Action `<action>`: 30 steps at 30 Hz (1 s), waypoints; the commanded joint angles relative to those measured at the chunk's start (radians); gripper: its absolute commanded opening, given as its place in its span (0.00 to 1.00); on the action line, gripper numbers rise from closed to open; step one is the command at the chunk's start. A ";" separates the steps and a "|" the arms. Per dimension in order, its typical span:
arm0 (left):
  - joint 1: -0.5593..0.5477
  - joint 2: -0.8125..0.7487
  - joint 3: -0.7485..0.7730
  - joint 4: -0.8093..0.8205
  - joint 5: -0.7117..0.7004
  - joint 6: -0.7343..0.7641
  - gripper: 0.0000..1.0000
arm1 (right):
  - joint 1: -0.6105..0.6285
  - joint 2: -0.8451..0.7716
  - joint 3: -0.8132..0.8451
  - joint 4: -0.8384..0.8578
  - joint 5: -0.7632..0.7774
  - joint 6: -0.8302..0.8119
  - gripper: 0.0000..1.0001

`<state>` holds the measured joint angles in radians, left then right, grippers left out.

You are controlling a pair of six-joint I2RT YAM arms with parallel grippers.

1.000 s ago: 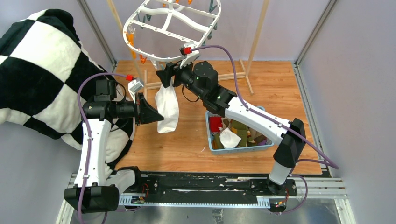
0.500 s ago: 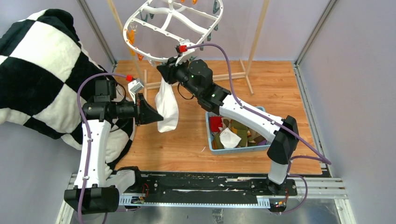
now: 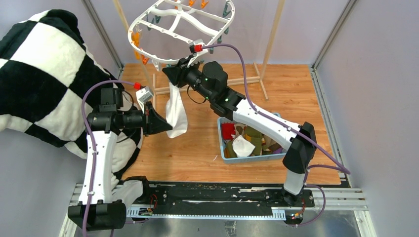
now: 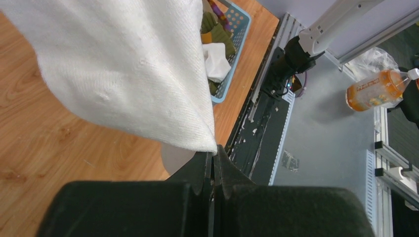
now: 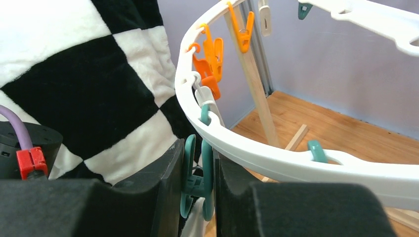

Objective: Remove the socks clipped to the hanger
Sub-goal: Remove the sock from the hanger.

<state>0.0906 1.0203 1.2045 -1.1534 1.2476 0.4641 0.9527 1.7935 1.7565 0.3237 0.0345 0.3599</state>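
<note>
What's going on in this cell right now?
Two arms are unclipping a white sock from the white drying hanger. The right gripper is closed on a teal clip at the hanger's rim, squeezing it. The left gripper is pinched shut on the sock's lower tip. Whether the clip has let go is hidden. Several socks already lie in the blue basket.

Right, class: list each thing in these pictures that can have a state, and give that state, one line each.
white sock: hanging below the teal clip, lower end pinched
teal clip: on the hanger rim, squeezed
left gripper: shut on the white sock
right gripper: shut on the teal clip
orange clips: empty
basket: holds loose socks
</note>
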 commanded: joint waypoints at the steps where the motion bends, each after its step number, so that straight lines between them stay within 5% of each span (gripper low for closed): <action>1: -0.006 -0.032 -0.047 -0.005 -0.044 0.035 0.00 | -0.019 -0.041 -0.002 0.031 -0.086 0.061 0.00; 6: -0.006 -0.037 -0.038 -0.006 -0.055 0.037 0.00 | -0.023 -0.065 -0.035 0.017 -0.102 0.087 0.00; 9: -0.006 -0.033 -0.020 -0.006 -0.051 0.032 0.00 | -0.023 -0.083 -0.062 0.003 -0.073 0.103 0.34; 16: -0.005 -0.052 -0.036 -0.005 -0.070 0.035 0.00 | -0.025 -0.136 -0.150 0.034 -0.048 0.111 0.61; 18: -0.006 -0.057 -0.037 -0.005 -0.077 0.034 0.00 | -0.025 -0.152 -0.159 0.009 -0.058 0.111 0.84; 20: -0.006 -0.066 -0.039 -0.004 -0.081 0.029 0.00 | -0.025 -0.185 -0.182 -0.020 -0.066 0.097 0.93; 26: -0.008 -0.097 -0.031 -0.003 -0.079 0.028 0.00 | -0.031 -0.370 -0.439 -0.014 -0.180 0.039 1.00; 30: -0.008 -0.109 -0.024 -0.003 -0.078 0.028 0.00 | -0.041 -0.463 -0.586 -0.002 -0.453 -0.018 1.00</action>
<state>0.0891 0.9306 1.1656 -1.1549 1.1660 0.4839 0.9268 1.4033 1.2694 0.3084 -0.1612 0.4171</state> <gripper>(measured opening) 0.021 0.999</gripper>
